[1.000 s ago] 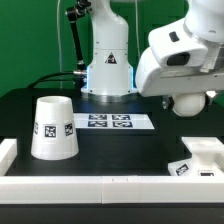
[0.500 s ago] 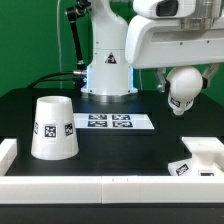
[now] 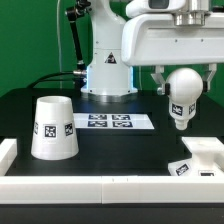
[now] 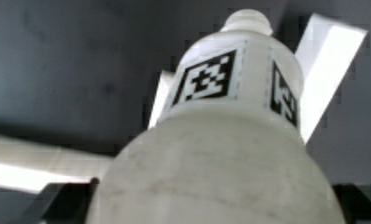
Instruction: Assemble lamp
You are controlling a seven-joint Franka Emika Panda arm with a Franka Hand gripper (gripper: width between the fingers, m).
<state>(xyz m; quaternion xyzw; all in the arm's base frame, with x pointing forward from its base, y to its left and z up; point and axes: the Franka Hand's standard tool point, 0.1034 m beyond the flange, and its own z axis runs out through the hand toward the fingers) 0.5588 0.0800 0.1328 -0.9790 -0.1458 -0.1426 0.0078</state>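
Observation:
My gripper (image 3: pixel 183 80) is shut on the round head of the white bulb (image 3: pixel 182 97) and holds it in the air, neck pointing down, above the table at the exterior view's right. In the wrist view the bulb (image 4: pixel 226 140) fills the frame, tags on its neck, dark fingers (image 4: pixel 66 205) at either side of its head. The tapered shade (image 3: pixel 53 127) stands mouth-down on the table at the exterior view's left. The low square base (image 3: pixel 203 157) sits at the lower right, below and slightly right of the bulb.
The marker board (image 3: pixel 112 122) lies flat on the black table between shade and robot pedestal (image 3: pixel 107 70). A white raised border (image 3: pixel 90 184) runs along the front edge, with a white block (image 3: pixel 7 152) at the left.
The gripper has turned upright and lifted the bulb clear; the bulb now hangs neck-down, slightly further toward the exterior view's left. Shade and base have not moved.

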